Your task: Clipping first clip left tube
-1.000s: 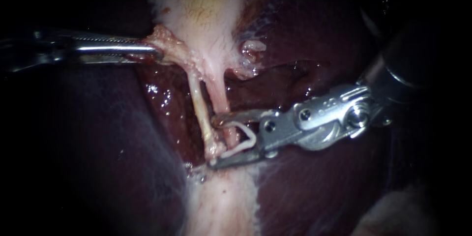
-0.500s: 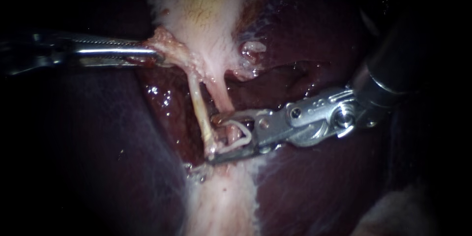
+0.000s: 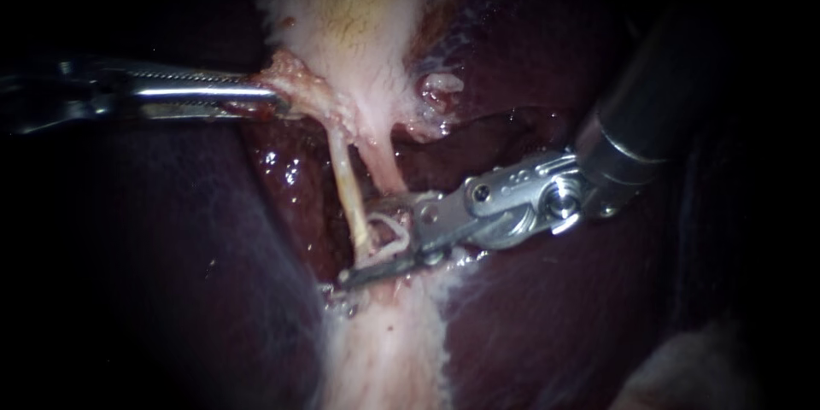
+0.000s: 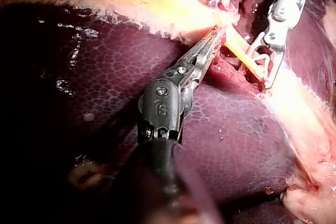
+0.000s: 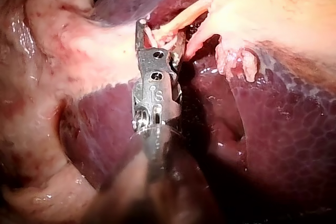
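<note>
My left instrument (image 3: pixel 272 98) comes in from the side, and its pincer is closed tight on a bit of pink tissue (image 3: pixel 289 77) at the bottom end of the pale gallbladder (image 3: pixel 350 17). It looks like it is pulling that bit sideways, so the parts hanging below are stretched and easy to see. Just past this pincer's tip, the thin left tube (image 3: pixel 346 179) runs down and away toward the other pincer. A second tube (image 3: pixel 386 166) sits right beside it and goes behind that pincer's upper jaw. My right instrument (image 3: pixel 363 241) has its pincer partly open, with a white clip (image 3: pixel 401 243) held between the two jaws and touching both. The left tube crosses the mouth of this pincer, close to the jaw tips, and the lower jaw reaches a little past it. In the left wrist view the legs of the clip seem to sit on both sides of the tube. I think the step now is getting the clip around the left tube, just before the squeeze. Next, the pincer should have only the left tube deep inside the clip, not the tube beside it, and then close gently and fully. The dark liver (image 3: pixel 547 325) lies under everything.
</note>
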Controlling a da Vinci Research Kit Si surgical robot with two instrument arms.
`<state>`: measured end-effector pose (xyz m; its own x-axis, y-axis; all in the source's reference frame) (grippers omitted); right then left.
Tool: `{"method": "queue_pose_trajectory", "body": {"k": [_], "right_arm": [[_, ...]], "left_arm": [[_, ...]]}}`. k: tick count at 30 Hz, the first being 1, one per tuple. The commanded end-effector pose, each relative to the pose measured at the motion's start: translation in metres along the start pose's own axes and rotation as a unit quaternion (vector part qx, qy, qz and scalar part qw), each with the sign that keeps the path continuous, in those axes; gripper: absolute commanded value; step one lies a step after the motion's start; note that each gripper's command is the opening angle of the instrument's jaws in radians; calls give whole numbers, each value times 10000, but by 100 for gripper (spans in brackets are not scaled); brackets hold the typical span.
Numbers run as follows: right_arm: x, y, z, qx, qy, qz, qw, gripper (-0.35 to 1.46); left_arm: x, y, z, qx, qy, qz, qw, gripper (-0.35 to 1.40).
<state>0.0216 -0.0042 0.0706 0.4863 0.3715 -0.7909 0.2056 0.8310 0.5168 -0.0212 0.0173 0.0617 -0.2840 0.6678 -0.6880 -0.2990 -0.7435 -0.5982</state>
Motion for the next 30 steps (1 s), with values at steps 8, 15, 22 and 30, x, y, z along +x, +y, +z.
{"method": "queue_pose_trajectory", "body": {"k": [8, 15, 22, 30], "right_arm": [[-2, -19, 7, 544, 347, 51, 9979, 50], [14, -48, 13, 972, 546, -38, 9938, 48], [29, -67, 22, 1177, 623, -152, 9910, 47], [33, -63, 28, 1106, 659, -114, 9916, 45]], "left_arm": [[0, -1, 1, -5, 0, 1, 10000, -35], [-2, -5, 1, -14, 0, 4, 10000, -35], [-3, -10, 1, -23, -1, 5, 10000, -35], [-4, -12, 3, -23, 0, 5, 10000, -35]]}}
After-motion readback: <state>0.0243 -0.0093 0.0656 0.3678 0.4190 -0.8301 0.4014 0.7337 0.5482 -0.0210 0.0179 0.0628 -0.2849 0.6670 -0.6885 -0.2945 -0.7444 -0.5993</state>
